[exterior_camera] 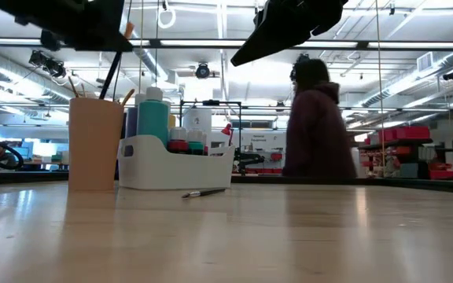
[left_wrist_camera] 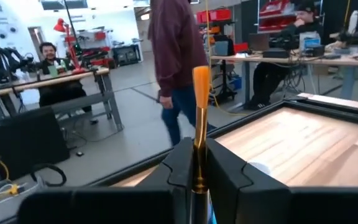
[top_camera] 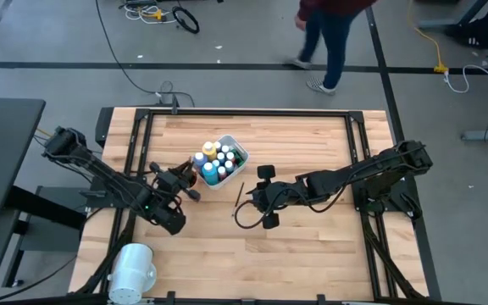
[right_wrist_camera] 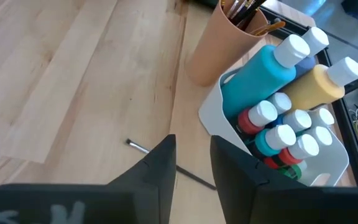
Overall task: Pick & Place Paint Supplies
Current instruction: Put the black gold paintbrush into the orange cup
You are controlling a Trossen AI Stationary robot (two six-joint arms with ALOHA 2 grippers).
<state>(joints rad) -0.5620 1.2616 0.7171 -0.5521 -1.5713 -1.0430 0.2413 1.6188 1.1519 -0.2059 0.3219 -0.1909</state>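
A white tub (top_camera: 230,146) near the table's middle holds paint bottles (right_wrist_camera: 294,127) with white caps. Against its left side stands a tan cup (exterior_camera: 95,141) with brushes in it. My left gripper (left_wrist_camera: 199,171) hovers over the cup, shut on a brush with an orange bristle tip (left_wrist_camera: 200,81). Another thin brush (right_wrist_camera: 143,149) lies flat on the wood to the right of the tub. My right gripper (right_wrist_camera: 192,165) hangs above that brush, open, with nothing between its fingers. My left gripper pinches the brush between its two fingers at the metal collar (left_wrist_camera: 199,180) just below the bristles. The fingers come in level and lie across the brush. It stands steeply, bristles up, its dark handle (exterior_camera: 113,72) slanting down to the cup's mouth; whether the end is inside, I cannot tell.
A large white cylinder (top_camera: 132,269) lies at the table's near left corner. A black frame (top_camera: 244,114) runs round the tabletop. Bare wood (top_camera: 312,254) stretches along the near side. A person (top_camera: 324,38) walks past beyond the far edge, and others sit at benches behind.
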